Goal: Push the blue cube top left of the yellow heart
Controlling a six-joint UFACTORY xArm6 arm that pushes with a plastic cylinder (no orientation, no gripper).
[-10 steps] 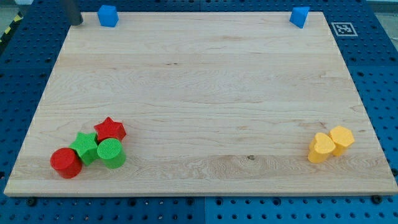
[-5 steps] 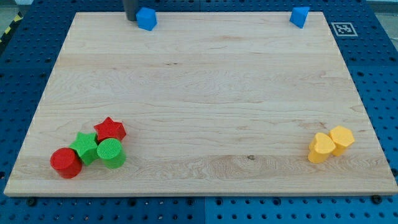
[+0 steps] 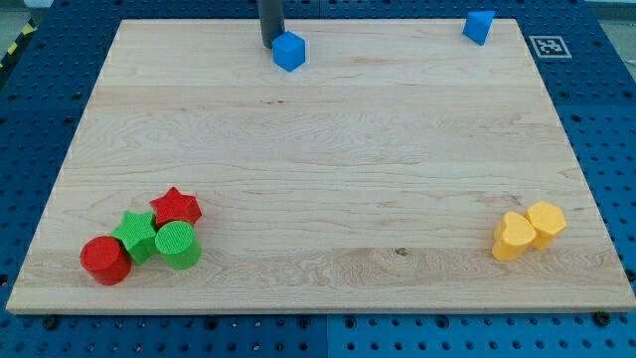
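Observation:
The blue cube (image 3: 289, 51) lies near the view's top edge of the wooden board, left of the middle. My tip (image 3: 271, 43) touches its upper left side. The yellow heart (image 3: 513, 238) lies at the view's lower right, with a yellow hexagonal block (image 3: 546, 222) touching its right side. The cube is far up and left of the heart.
A second blue block (image 3: 479, 26) sits at the view's top right corner. At the lower left is a cluster: red star (image 3: 176, 207), green star (image 3: 135, 235), green cylinder (image 3: 178, 246), red cylinder (image 3: 104, 261). The wooden board (image 3: 318, 149) sits on a blue pegboard.
My tip has moved right along the board's top edge, pushing the blue cube right and slightly down. All other blocks have stayed in place.

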